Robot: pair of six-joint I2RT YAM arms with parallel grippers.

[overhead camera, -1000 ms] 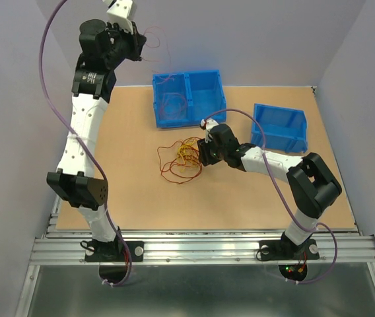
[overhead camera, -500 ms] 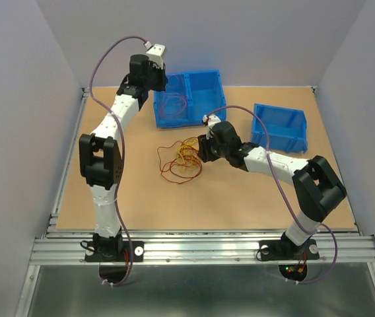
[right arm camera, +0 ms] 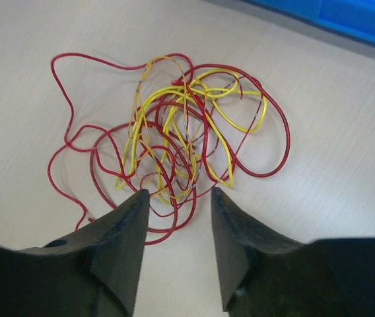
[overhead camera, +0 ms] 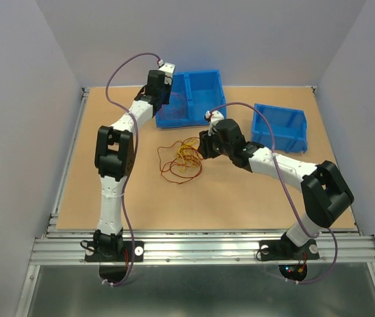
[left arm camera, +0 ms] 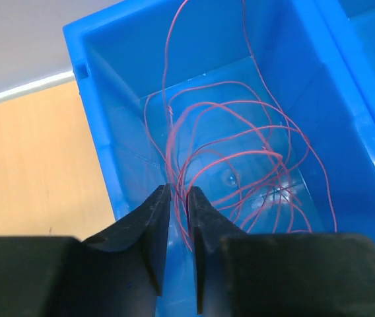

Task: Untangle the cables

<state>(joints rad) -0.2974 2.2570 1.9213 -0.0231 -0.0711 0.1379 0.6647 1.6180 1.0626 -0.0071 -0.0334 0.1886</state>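
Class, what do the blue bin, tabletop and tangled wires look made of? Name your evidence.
Blue bin: moulded plastic, glossy; its floor shows reflections. Tabletop: matte wood or laminate; faint grain. Tangled wires: probably plastic-coated; smooth, bright, springy loops.

**Left wrist view:** the blue bin runs off the right and bottom edges. The left gripper masks its near wall, and whether the near-closed fingers pinch the red cables is indeterminate.

**Right wrist view:** a blue strip, cut by the top edge, is too blurred to identify. The right gripper covers the lowest loops of the cable tangle.

**Top view:** some individual strands are resolvable.
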